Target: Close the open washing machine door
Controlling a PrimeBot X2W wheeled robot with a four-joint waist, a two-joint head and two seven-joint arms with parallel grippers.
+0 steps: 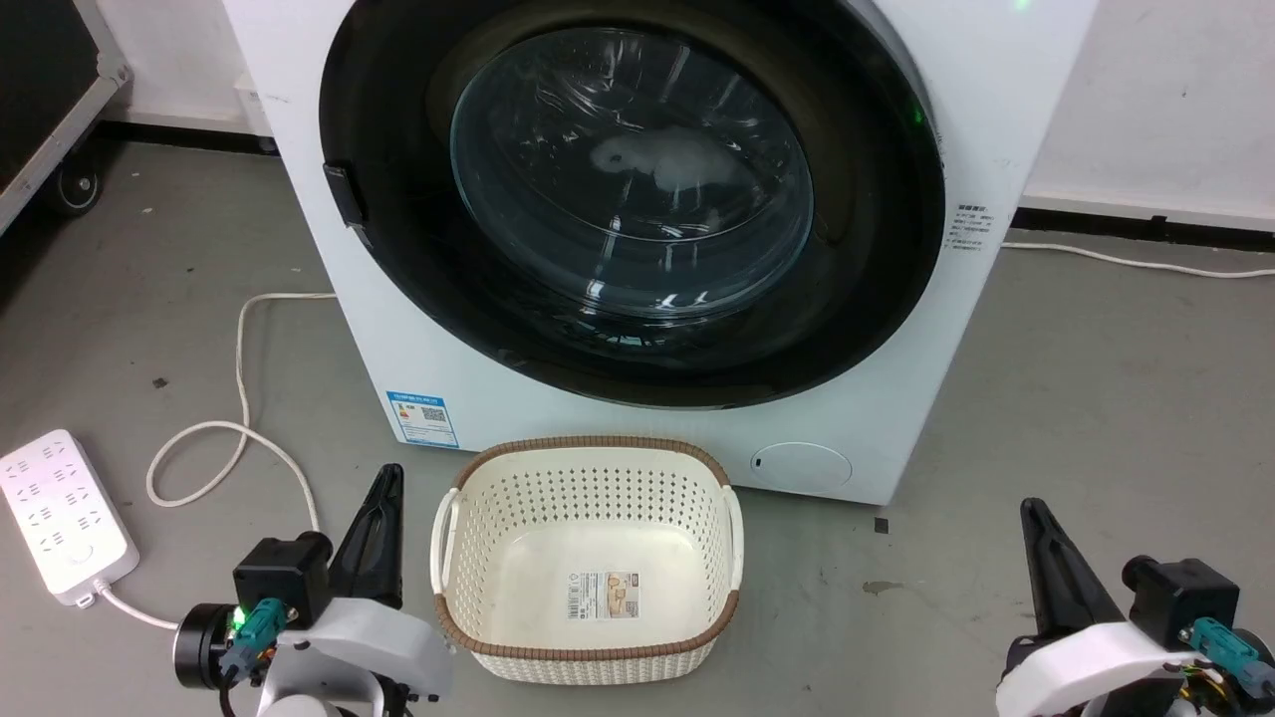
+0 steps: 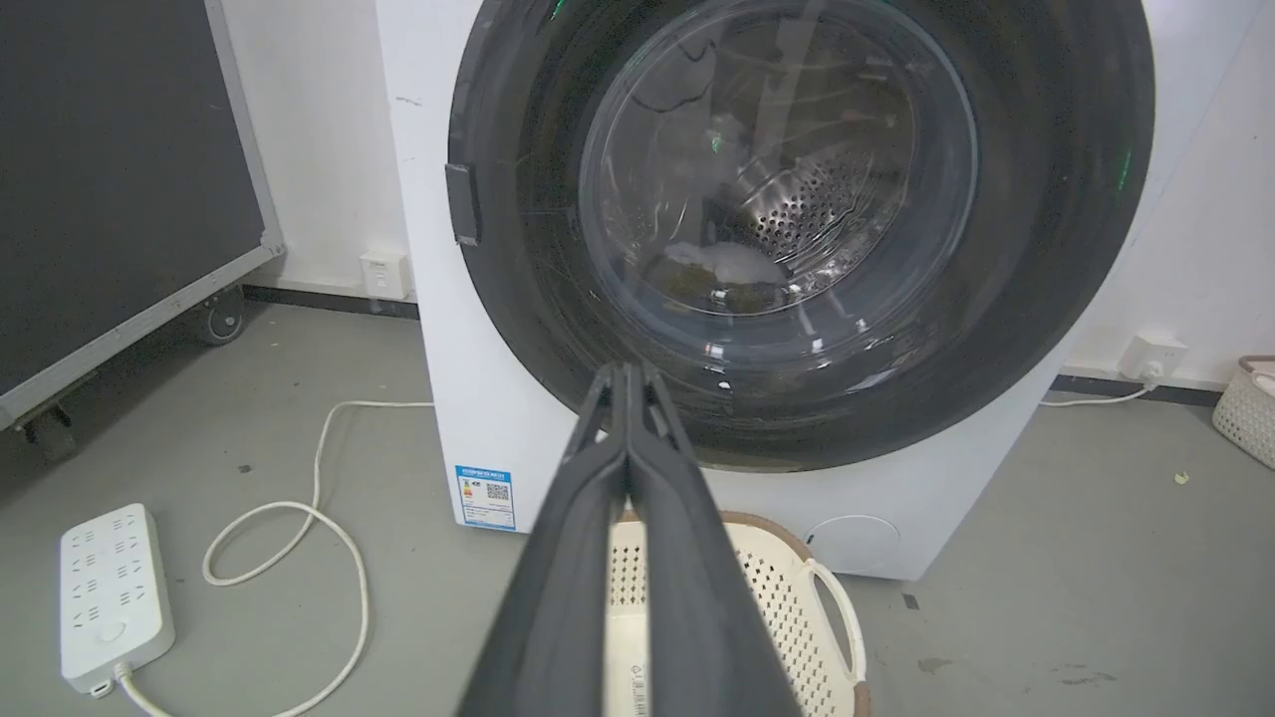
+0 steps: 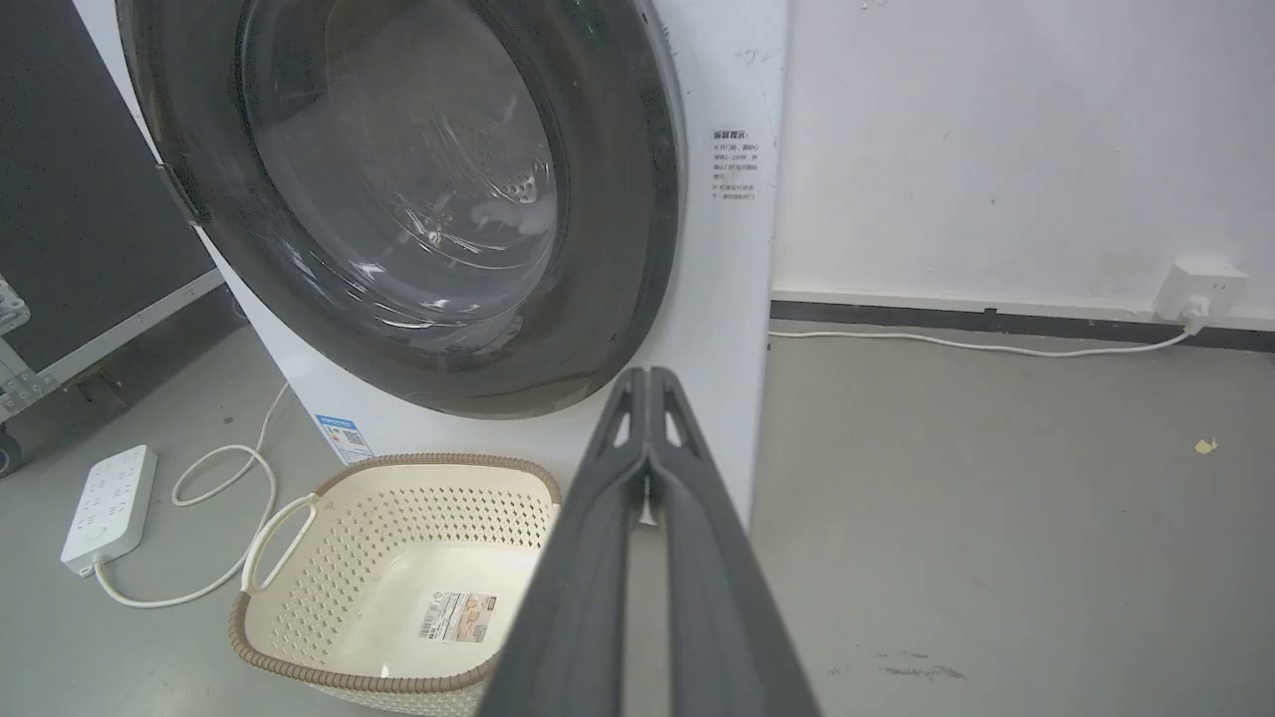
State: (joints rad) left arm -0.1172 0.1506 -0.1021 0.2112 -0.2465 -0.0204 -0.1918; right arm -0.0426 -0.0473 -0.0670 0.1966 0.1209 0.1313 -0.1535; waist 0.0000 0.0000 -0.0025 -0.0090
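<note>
Washing machine door [image 1: 877,299] lies flat against the front of the white washing machine [image 1: 896,428], both grippers low and clear of it.

In the head view the door's glossy black rim sits flush on the cabinet, its small handle [image 1: 345,194] at the left edge; whether it is latched cannot be told. Something pale [image 1: 662,164] shows through the glass bowl. A cream perforated basket [image 1: 588,450] stands on the grey floor just in front of the machine, between the two arms, below a blue label [image 1: 422,418] and a round filter cap [image 1: 800,465]. The left gripper [image 1: 388,480] hangs beside the basket's left handle, jaws pressed together and holding nothing. The right gripper [image 1: 1032,510] is well to the basket's right, jaws likewise together and empty. A white power strip [image 1: 60,513] and its looping cable [image 1: 242,368] lie on the floor at left.
</note>
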